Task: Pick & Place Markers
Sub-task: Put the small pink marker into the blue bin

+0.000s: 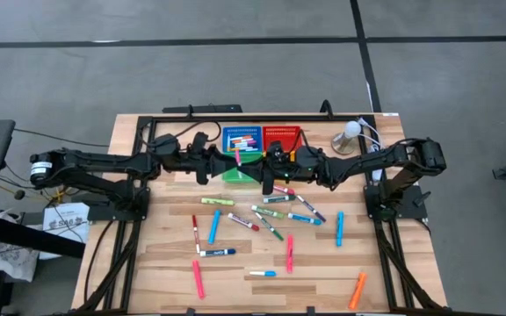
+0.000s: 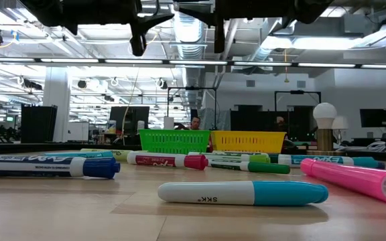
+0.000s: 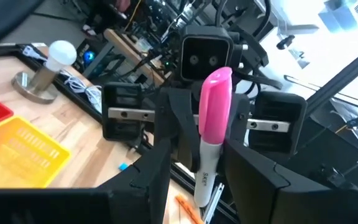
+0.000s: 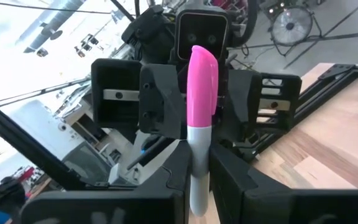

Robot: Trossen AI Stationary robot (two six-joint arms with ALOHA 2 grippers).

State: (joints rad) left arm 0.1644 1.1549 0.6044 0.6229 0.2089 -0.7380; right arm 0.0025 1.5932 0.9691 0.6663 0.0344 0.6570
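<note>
A pink-capped, white-barrelled marker (image 1: 237,156) (image 3: 215,106) (image 4: 202,87) stands cap up between my two grippers. They meet tip to tip in the air above the baskets at the table's far middle. My right gripper (image 4: 197,171) (image 1: 245,161) is shut on it. My left gripper (image 3: 196,174) (image 1: 230,160) faces it, open, with one finger on either side of the marker's lower end. A gap shows beside one finger. Several other markers (image 1: 262,215) lie loose on the wooden table. My right gripper pinches the marker's white barrel (image 4: 199,158), below the pink cap, between its two fingers. The fingers come level from the table's right and lie across the barrel. The marker stands roughly upright, cap up, lifted clear of the table and baskets.
Under the grippers stand a blue basket (image 1: 242,139) with markers in it, a red basket (image 1: 284,136), a green one (image 2: 174,140) and a yellow one (image 2: 248,140). A white bulb on a round base (image 1: 350,136) stands at the far right. Loose markers cover the table's middle and near part.
</note>
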